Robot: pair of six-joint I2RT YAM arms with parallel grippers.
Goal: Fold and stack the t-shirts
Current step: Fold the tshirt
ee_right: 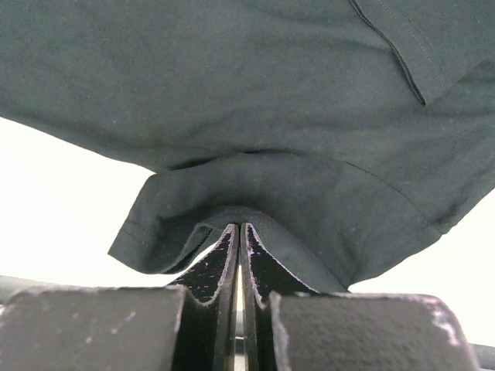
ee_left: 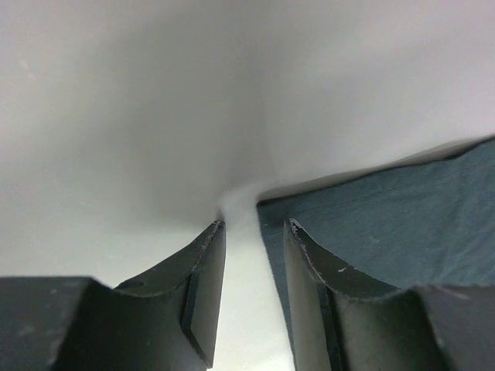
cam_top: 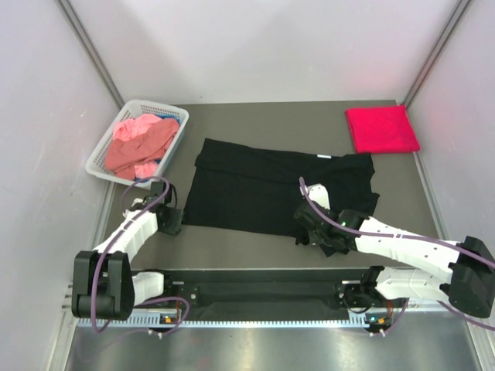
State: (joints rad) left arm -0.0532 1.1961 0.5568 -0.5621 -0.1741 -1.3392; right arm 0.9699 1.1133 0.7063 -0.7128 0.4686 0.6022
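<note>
At the far right corner of the table [cam_top: 263, 124] I see the red shirt [cam_top: 381, 129] lying folded into a neat square, so I count one piece as done. The black shirt [cam_top: 263, 189] lies spread out mid-table, and I judge its folding is barely begun. Over at the far left the basket [cam_top: 102, 151] holds crumpled pink shirts [cam_top: 139, 143] and a sliver of a blue shirt [cam_top: 171, 119], none folded. By my reckoning most of the job is left.

Both arms reach low over the table from their bases. My left claw [cam_top: 172, 219] sits at the near left corner of the black shirt. Its jaws stand partly apart with the shirt's corner between them, and the cloth edge lies just beside the right finger, not gripped. My right claw [cam_top: 313, 232] comes in from the right at the near hem. Its jaws are pressed together, and the wrist view shows the hem bunched up and pinched at the tips.
</note>
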